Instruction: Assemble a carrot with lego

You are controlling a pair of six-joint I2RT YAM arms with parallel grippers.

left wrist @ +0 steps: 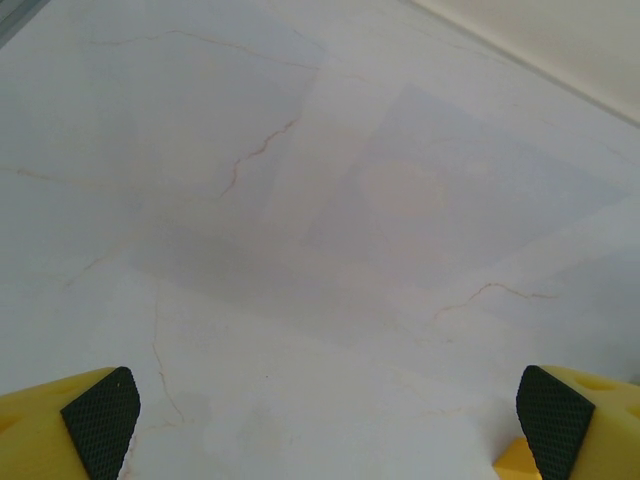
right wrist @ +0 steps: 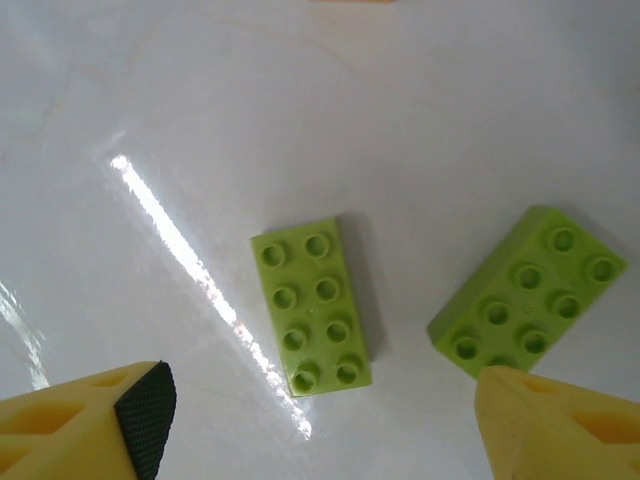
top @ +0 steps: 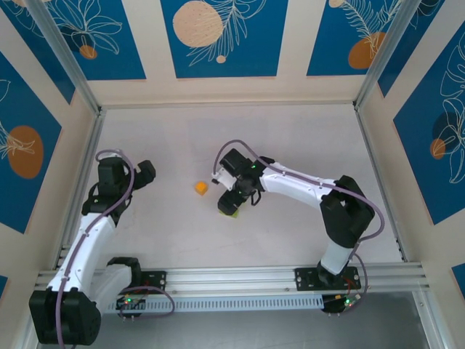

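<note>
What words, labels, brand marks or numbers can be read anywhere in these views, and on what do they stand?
None can be read.
Studs of the lime-green rectangular plastic brick and the second lime-green brick to its right: no legible mark.
The small orange plastic cube: too small to tell.
The blue wall panels: leaf and circle drawings, no lettering.

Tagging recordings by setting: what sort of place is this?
Probably a lab test cell, not a home: a white marble-look table boxed in by blue floral panels, with an aluminium rail along its near edge.
</note>
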